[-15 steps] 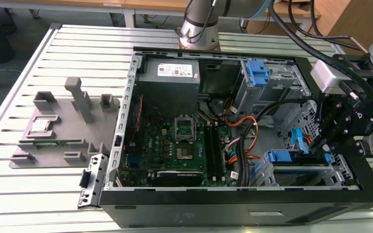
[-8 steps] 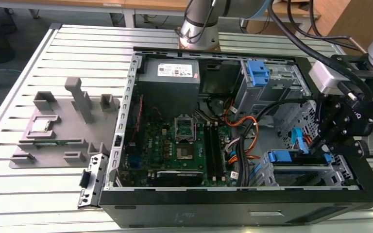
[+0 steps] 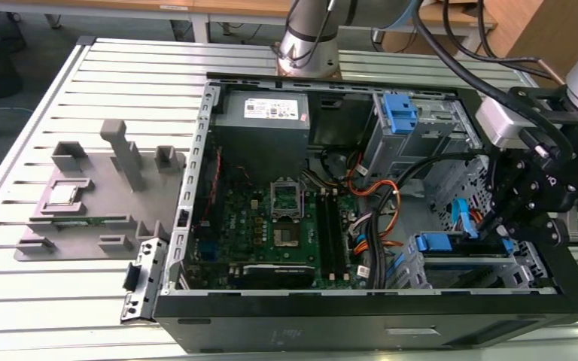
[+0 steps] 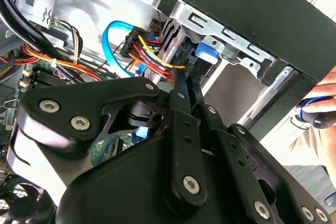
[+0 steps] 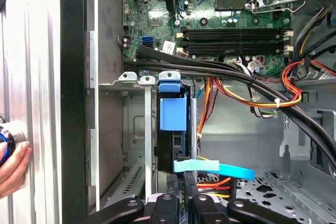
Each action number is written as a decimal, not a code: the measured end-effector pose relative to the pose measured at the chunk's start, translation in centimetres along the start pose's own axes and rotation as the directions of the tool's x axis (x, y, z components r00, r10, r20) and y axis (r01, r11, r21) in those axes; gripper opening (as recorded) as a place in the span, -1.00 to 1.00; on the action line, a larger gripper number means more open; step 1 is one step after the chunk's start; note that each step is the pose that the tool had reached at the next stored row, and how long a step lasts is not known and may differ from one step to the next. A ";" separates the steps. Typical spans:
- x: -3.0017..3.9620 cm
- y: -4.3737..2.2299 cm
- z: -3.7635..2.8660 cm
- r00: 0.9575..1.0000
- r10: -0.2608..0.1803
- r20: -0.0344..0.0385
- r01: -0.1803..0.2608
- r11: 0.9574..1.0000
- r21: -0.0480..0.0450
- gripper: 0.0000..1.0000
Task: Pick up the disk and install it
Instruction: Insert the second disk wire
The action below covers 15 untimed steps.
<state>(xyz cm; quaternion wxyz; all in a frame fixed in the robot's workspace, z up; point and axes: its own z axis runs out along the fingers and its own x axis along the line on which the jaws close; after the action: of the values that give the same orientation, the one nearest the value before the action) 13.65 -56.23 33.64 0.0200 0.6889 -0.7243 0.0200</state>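
The disk [image 3: 435, 242] stands on edge inside the lower drive cage at the front corner of the open computer case, on the exterior view's right. Its blue handle end [image 5: 172, 113] faces the motherboard, and that blue end [image 4: 206, 56] also shows in the second wrist view. My black gripper [image 3: 498, 229] hangs over that cage, just behind the handle. In both wrist views its two thin fingers lie close together, shut, tips [image 5: 184, 184] above the disk's top edge with nothing visible between them. My gripper [image 4: 190, 77] points almost straight down.
A blue flat cable [image 5: 220, 169] and red-yellow power wires [image 4: 149, 51] crowd the cage beside the fingers. A grey power-supply box [image 3: 264, 113] and a second blue bracket [image 3: 397, 113] sit at the case's far side. A person's hand [image 4: 320, 108] rests outside the case wall. Grey fixtures [image 3: 98, 188] stand on the table.
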 end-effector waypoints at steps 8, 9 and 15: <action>-0.01 0.00 0.16 1.000 0.000 0.000 0.000 1.000 0.000 -0.67; -0.01 0.00 0.21 1.000 0.000 0.000 0.000 1.000 0.000 -0.67; -0.02 0.00 0.28 1.000 0.000 0.000 0.000 1.000 0.000 -0.67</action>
<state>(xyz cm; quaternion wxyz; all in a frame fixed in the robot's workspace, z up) 13.65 -56.22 33.36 0.0200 0.6889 -0.7243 0.0200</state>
